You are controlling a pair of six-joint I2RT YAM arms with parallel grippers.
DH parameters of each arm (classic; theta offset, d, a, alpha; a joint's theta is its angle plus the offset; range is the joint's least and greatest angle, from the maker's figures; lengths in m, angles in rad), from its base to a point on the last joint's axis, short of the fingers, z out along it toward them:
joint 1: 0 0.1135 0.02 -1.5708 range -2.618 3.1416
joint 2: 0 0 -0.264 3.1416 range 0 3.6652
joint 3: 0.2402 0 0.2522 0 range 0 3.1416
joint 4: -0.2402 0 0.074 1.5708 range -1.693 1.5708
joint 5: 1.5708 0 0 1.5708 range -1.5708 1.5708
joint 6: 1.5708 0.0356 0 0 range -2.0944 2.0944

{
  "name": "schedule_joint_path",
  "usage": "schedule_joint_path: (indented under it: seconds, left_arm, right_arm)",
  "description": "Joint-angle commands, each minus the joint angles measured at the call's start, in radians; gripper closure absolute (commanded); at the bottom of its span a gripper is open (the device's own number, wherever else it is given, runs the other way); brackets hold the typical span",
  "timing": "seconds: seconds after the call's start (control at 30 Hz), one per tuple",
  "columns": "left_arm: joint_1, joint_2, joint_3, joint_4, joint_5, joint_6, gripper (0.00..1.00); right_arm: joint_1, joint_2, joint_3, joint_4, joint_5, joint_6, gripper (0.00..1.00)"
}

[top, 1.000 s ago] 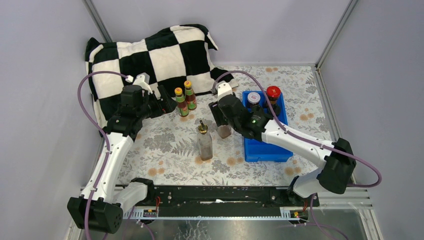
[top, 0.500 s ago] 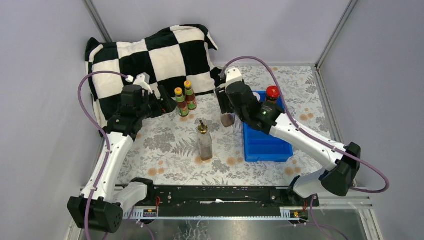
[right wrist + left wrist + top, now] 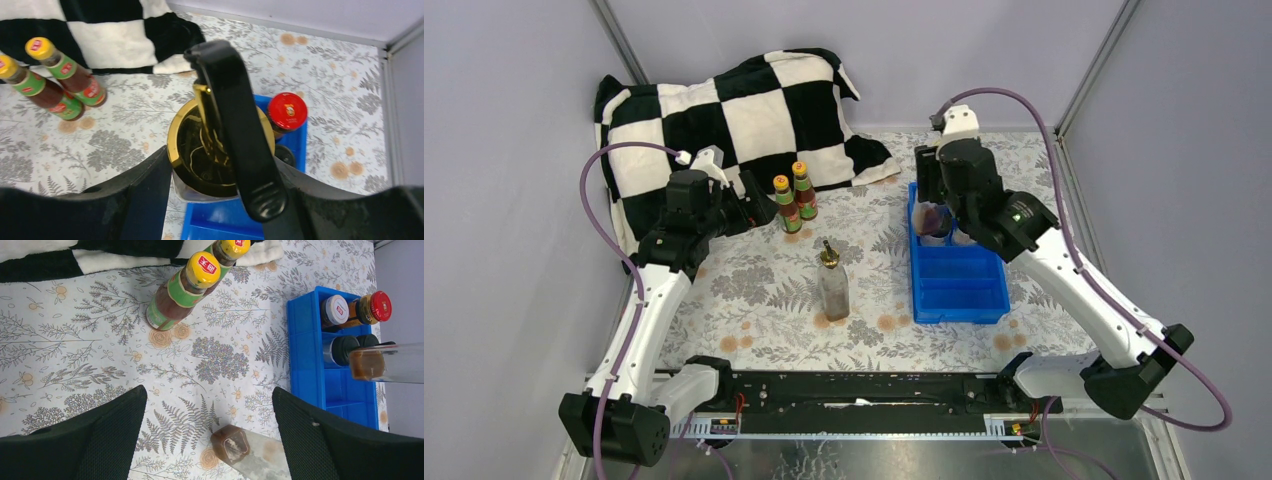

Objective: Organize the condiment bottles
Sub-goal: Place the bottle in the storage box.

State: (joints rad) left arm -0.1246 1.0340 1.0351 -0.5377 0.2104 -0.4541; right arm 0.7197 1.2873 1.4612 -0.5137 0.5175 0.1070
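Top external, right arm (image 3: 1074, 275) over far end of tray (image 3: 959, 315), jaws gripping gold-spouted bottle (image 3: 180, 150) near left wall, left arm (image 3: 656, 290) by pillow (image 3: 724, 100), jaws wide open.

We see a plush, fuzzy checkered cloth (image 3: 724, 110) over a matt printed table cover (image 3: 754, 290). The blue tray (image 3: 959, 297) looks like smooth, glossy plastic. The clear bottle (image 3: 177, 145) wears a shiny gold metallic collar, and the left gripper (image 3: 209, 392) has fingers (image 3: 95, 440) of matt black, finely grained material
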Motion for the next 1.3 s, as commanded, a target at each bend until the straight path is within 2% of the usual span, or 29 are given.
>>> schedule_joint_path:
  seconds: [0.0, 0.6, 1.27]
  left_arm:
    - [-0.009, -0.001, -0.017, 0.038, 0.014, 0.0, 0.01]
    - [-0.018, 0.004, -0.035, 0.057, 0.028, 0.007, 0.01]
    - [-0.027, 0.006, -0.058, 0.073, 0.026, 0.008, 0.01]
  right_arm:
    - [-0.054, -0.075, 0.002, 0.013, 0.033, -0.006, 0.46]
    - [-0.198, -0.209, -0.206, -0.024, 0.061, 0.035, 0.45]
    - [-0.263, -0.266, -0.445, 0.137, 0.016, 0.071, 0.45]
